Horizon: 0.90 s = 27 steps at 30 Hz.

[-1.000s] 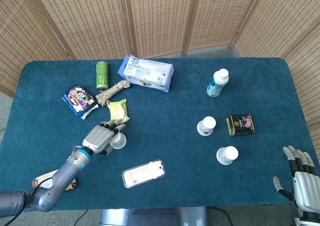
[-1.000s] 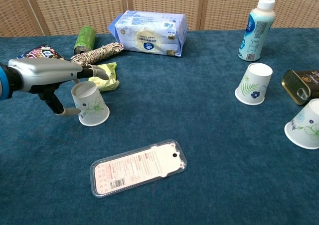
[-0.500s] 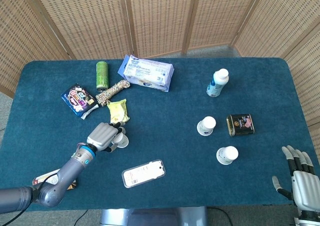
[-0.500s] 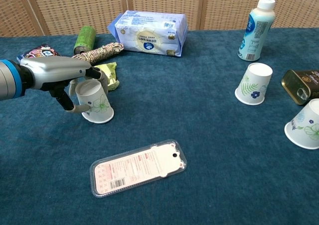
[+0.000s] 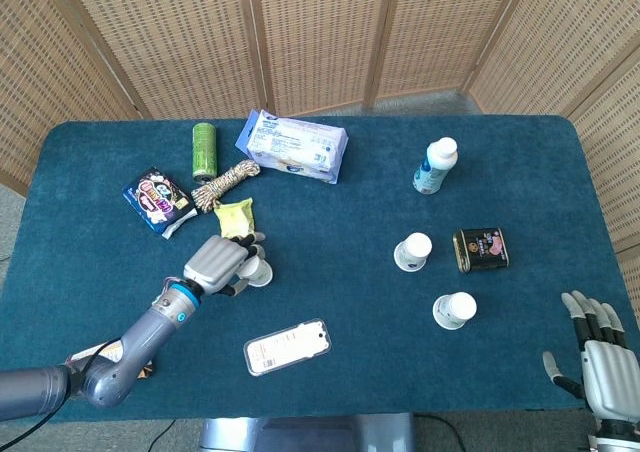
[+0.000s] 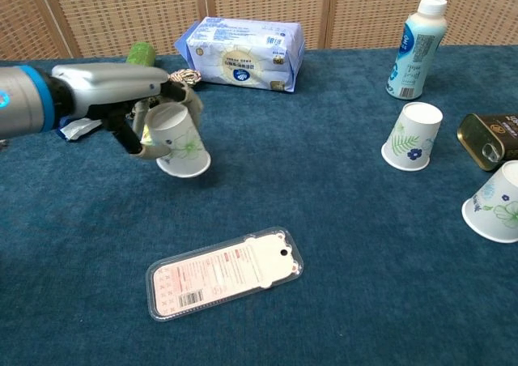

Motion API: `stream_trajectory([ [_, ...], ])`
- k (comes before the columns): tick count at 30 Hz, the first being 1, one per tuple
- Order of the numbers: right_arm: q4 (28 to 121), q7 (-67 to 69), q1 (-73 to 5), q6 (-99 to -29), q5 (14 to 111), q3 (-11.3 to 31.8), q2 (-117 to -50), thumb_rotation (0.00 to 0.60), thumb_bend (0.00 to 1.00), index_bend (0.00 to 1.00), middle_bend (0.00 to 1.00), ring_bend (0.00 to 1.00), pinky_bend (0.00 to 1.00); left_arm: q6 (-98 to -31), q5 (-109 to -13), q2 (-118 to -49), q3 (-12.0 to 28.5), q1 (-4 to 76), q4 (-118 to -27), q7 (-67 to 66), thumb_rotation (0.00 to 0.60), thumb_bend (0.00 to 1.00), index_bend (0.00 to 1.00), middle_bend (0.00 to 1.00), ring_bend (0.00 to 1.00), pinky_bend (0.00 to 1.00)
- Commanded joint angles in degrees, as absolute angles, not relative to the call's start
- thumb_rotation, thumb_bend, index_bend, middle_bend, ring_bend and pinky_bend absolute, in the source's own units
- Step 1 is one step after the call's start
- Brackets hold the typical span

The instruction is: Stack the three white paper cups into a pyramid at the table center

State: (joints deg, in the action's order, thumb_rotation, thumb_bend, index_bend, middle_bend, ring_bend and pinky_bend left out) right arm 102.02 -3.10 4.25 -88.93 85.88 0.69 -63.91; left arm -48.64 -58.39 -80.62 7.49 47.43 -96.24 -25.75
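A: Scanning from the left edge, we find our left hand [image 6: 137,111] wrapped around a paper cup [image 6: 180,142], fingers curled over its base, thumb under its side. The cup is tilted, mouth low toward the right, long axis slanting down; the chest view shows this, while the head view shows most of it beside the hand.

B: We have bare cloth [image 5: 340,272] toward the middle, past the flat packet [image 5: 288,346]. Two more cups [image 5: 412,251] [image 5: 454,310] stand mouth-down right of centre, beside a tin [image 5: 481,249].

A: Only the head view shows our right hand [image 5: 598,354], off the table's near right corner, fingers spread, holding nothing.
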Motion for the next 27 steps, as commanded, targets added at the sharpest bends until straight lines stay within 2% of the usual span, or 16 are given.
stream_trajectory([
  [1, 102.3, -3.0, 4.4, -89.4, 86.5, 0.5, -63.6, 0.600, 0.40, 0.00, 0.00, 0.00, 0.00, -47.5, -57.0, -81.6, 8.9, 49.7, -96.7, -26.9, 0.600, 0.43, 0.33, 0.16, 0.29, 0.49],
  [10, 101.7, -1.6, 5.7, -90.9, 87.5, -0.3, -63.8, 0.600, 0.39, 0.00, 0.00, 0.00, 0.00, -45.2, -49.1, -87.8, 11.7, 57.5, -93.6, -31.1, 0.600, 0.43, 0.32, 0.14, 0.25, 0.45],
  [22, 99.8, 1.6, 6.8, -91.9, 87.5, -0.6, -63.6, 0.600, 0.39, 0.00, 0.00, 0.00, 0.00, -45.4, -40.3, -95.2, 11.5, 65.6, -87.4, -36.6, 0.600, 0.43, 0.31, 0.13, 0.22, 0.41],
  [27, 98.8, 3.1, 7.3, -92.0, 87.0, -0.7, -63.7, 0.600, 0.40, 0.00, 0.00, 0.00, 0.00, -44.8, -38.0, -97.3, 10.6, 67.1, -85.1, -36.8, 0.600, 0.43, 0.30, 0.11, 0.16, 0.37],
])
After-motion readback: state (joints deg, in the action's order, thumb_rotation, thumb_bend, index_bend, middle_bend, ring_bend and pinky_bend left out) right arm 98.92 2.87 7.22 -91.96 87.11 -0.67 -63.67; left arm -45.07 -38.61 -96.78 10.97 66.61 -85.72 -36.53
